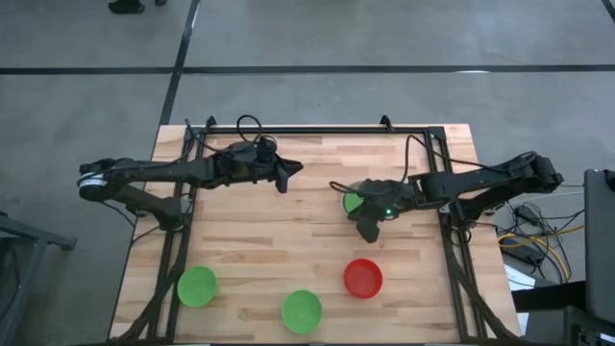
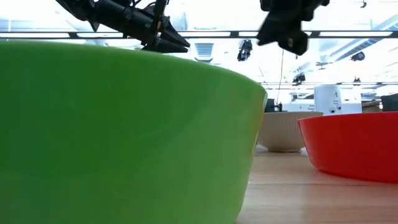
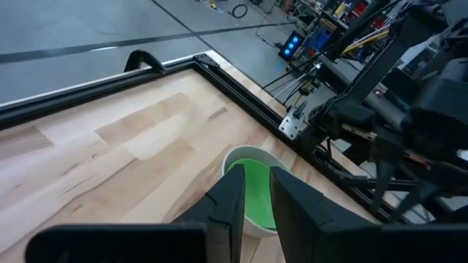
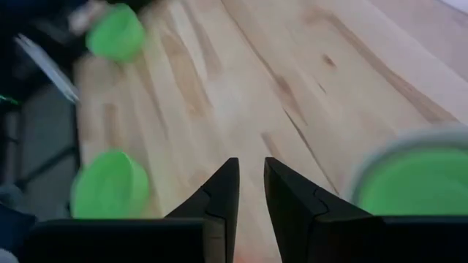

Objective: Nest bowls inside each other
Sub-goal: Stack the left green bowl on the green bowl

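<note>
Green bowl (image 1: 354, 203) nested in pale grey-white bowl (image 2: 287, 131), right of table centre; smooth round plastic. Red bowl (image 1: 363, 277), two green bowls (image 1: 197, 285) (image 1: 301, 310) separate along near edge. Wood-plank table (image 1: 288, 231), black frame. Right gripper (image 1: 368, 229) just beside nested pair, fingers narrowly apart, holding nothing. Left gripper (image 1: 285, 179) above table's far middle, narrow gap, empty.

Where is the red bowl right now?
In the high view, the red bowl sits near the table's front edge, right of centre, beside a green bowl and in front of the right gripper.
</note>
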Robot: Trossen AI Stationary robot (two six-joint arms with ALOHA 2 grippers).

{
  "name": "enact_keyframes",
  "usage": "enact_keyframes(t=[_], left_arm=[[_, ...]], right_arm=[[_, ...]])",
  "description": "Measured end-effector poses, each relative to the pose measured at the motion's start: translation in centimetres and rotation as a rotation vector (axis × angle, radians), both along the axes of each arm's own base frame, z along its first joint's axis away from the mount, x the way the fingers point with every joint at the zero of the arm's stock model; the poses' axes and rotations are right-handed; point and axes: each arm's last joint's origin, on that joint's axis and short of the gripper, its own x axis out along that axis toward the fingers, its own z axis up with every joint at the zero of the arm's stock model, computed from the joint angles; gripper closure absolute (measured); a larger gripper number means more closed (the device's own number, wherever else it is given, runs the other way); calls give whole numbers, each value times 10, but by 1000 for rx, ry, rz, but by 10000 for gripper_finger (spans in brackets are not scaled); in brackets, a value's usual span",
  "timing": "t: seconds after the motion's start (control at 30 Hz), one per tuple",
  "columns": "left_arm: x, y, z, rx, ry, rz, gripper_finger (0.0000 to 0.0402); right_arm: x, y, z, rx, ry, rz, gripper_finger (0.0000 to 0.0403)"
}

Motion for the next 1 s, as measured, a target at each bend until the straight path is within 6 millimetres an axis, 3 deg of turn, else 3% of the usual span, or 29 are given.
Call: enact_keyframes(t=[0.33,0.5,0.7,1.0], left_arm=[[0,-1,-2,-53,-6,-34,333],[0,-7,-3,-134,-12,-166,333],[-4,-16,-12,-201,102,-213,333],[-17,-36,9,-93,32,-278,333]], right_arm=[[-2,0,27,-65,-67,25,339],[-3,-3,26,-139,-65,-28,336],[-4,-5,20,-209,-29,-24,330],[-12,-10,9,-277,86,-77,333]])
